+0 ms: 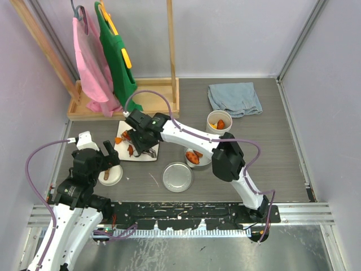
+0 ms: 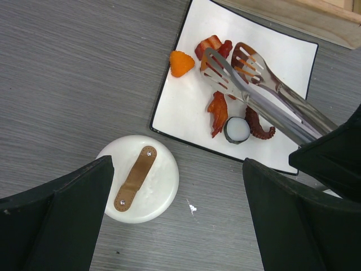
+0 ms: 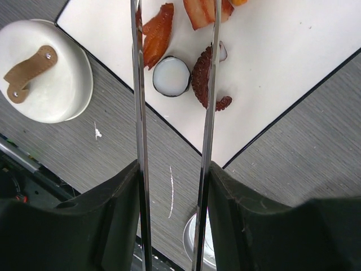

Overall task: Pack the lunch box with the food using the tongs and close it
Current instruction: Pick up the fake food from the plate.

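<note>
My right gripper (image 3: 174,186) is shut on the tongs (image 3: 138,113), one finger pressing each slim steel arm. The tongs' slotted tips (image 2: 231,62) stand apart over the food (image 2: 216,113) on the white square plate (image 2: 282,51): an orange piece (image 2: 181,63), red strips, a black-and-white roll (image 2: 237,130) and a brown curled piece (image 2: 260,129). My left gripper (image 2: 177,226) hangs open, apart from the white lid with the brown handle (image 2: 137,178). The steel tin (image 1: 197,157) and the white tub (image 1: 219,121) each hold some food. The flat steel lid (image 1: 177,176) lies nearby.
A blue cloth (image 1: 234,99) lies at the back right. A wooden rack (image 1: 127,101) with a pink and a green apron stands at the back left, right behind the plate. My right arm (image 1: 228,161) arches over the steel tin.
</note>
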Robot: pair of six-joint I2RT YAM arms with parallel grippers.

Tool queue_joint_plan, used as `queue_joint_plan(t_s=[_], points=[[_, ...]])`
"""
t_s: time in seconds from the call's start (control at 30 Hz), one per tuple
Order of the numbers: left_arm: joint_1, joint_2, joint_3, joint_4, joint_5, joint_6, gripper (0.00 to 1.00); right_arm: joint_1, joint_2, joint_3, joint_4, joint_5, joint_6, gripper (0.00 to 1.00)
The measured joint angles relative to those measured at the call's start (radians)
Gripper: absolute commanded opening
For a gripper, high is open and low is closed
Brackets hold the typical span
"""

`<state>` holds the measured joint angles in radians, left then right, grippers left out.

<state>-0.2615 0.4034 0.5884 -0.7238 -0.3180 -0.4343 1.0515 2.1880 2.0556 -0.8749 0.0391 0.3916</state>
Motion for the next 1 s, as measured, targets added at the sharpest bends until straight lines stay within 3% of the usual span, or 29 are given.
queue_joint_plan(t_s=[1.0], points=[[0.0, 0.0, 0.0, 0.0, 0.0, 0.0, 0.98, 0.0, 0.087, 0.087, -0.041, 0.016, 0.025, 0.45]])
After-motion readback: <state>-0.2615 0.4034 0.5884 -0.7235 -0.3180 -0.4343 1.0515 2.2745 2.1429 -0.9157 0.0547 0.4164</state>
